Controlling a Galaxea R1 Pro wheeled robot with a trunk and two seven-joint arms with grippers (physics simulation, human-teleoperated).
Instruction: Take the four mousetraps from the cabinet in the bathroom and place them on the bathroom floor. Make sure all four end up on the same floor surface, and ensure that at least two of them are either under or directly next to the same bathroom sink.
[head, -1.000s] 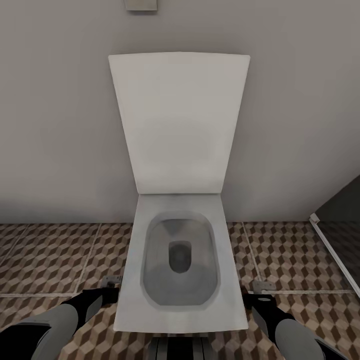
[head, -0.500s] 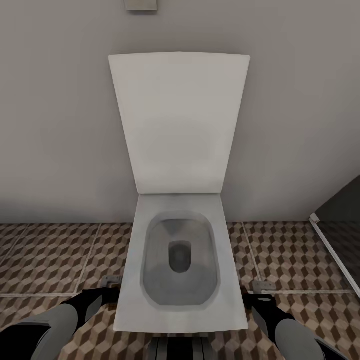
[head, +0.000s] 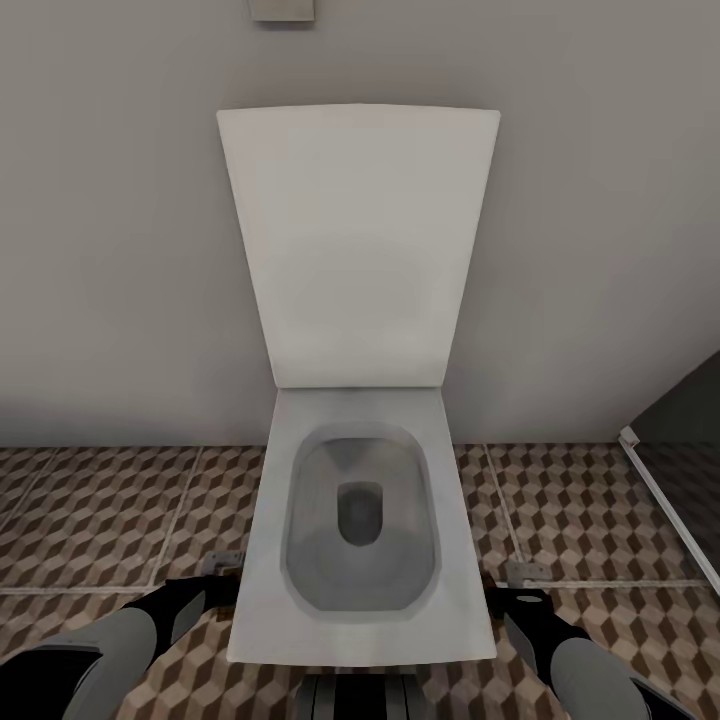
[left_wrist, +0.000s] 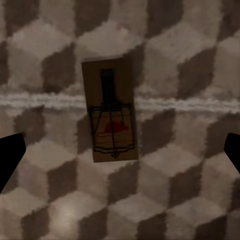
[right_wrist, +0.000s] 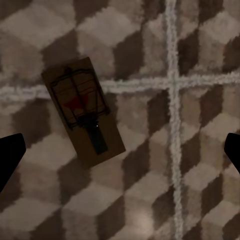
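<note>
You face the white toilet (head: 360, 520) with its lid up against the wall, and the bathroom floor (head: 100, 520) with the cube pattern spreads on both sides of it; no sink is in view here, so I judge that the step in hand is to check where the traps lie against the sink, and you do well to turn the head or the base before you move on, because two traps must end under or just beside the same sink; the left gripper (left_wrist: 120, 150) hangs wide open above one mousetrap (left_wrist: 111, 109) that lies flat across a grout line, touching neither finger; the right gripper (right_wrist: 120, 155) is also spread wide and holds nothing, with another mousetrap (right_wrist: 83, 111) flat on the tiles below it, near a grout crossing.
</note>
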